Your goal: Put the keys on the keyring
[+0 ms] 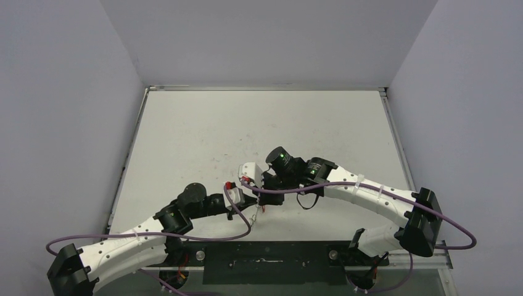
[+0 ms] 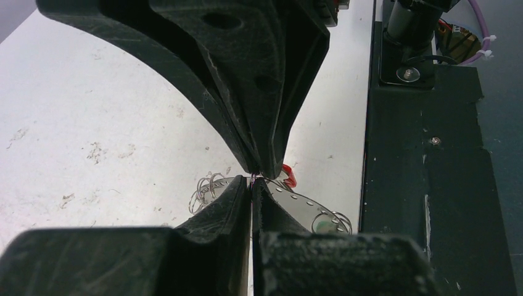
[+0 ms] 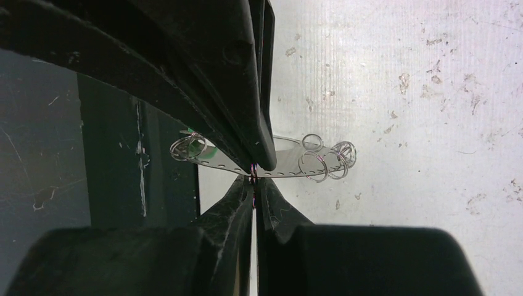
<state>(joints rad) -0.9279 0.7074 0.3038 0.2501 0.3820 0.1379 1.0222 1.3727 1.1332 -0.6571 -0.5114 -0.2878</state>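
Note:
The keyring point(image 2: 302, 203) is a thin silvery oval band with small holes, held above the table; in the right wrist view it point(image 3: 290, 168) runs sideways. Several small wire rings point(image 3: 327, 161) hang on it. A red tag point(image 2: 288, 176) shows behind the tips, and a green tag point(image 3: 197, 145) at the band's other end. The key blades are hidden. My left gripper point(image 2: 251, 186) and right gripper point(image 3: 253, 180) meet tip to tip, both shut on the band's edge. In the top view, the left gripper point(image 1: 245, 198) and the right gripper point(image 1: 258, 187) meet near the table's front.
The black mounting rail point(image 2: 425, 185) runs along the table's front edge, close beside the grippers. A purple cable point(image 1: 277, 191) loops between the two arms. The white table point(image 1: 259, 123) is scuffed and walled on three sides.

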